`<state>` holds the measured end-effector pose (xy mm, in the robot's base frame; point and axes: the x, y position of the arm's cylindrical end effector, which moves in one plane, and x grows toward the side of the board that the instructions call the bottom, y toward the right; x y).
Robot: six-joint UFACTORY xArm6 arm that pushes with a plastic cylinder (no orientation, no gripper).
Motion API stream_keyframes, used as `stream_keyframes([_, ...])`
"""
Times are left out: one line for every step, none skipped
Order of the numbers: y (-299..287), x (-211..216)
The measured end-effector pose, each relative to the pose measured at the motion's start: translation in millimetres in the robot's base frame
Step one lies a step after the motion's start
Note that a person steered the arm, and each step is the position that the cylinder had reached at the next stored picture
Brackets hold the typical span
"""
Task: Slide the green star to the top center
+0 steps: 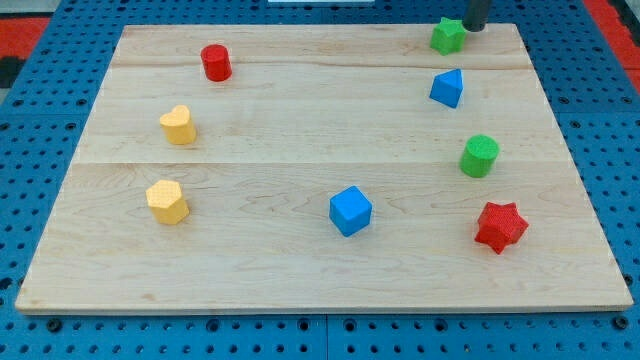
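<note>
Sitting far right: green star (447, 36), my tip (474, 28) touching its right side. Counting two greens, two blues, two yellows, two reds.

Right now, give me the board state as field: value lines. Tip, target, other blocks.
tip: my tip at the view's top right, just right of the green star, touching or nearly so
target: green star near the board's top right edge, not yet at top center
near target: blue block below the star
right side: green cylinder, red star
bottom middle: blue cube
left side: red cylinder, yellow heart, yellow block
surface: wooden board
</note>
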<state>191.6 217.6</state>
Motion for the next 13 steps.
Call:
stream_keyframes([-17,8])
stream_keyframes([-45,22])
stream_keyframes([-50,37])
stream_keyframes([-49,51])
stream_keyframes([-63,56])
stream_keyframes([-87,56])
stream_keyframes([-106,52])
stream_keyframes([-115,41])
stream_keyframes([-136,39])
stream_keyframes([-163,39])
stream_keyframes([-168,36])
stream_keyframes([-162,15])
stream_keyframes([-175,15])
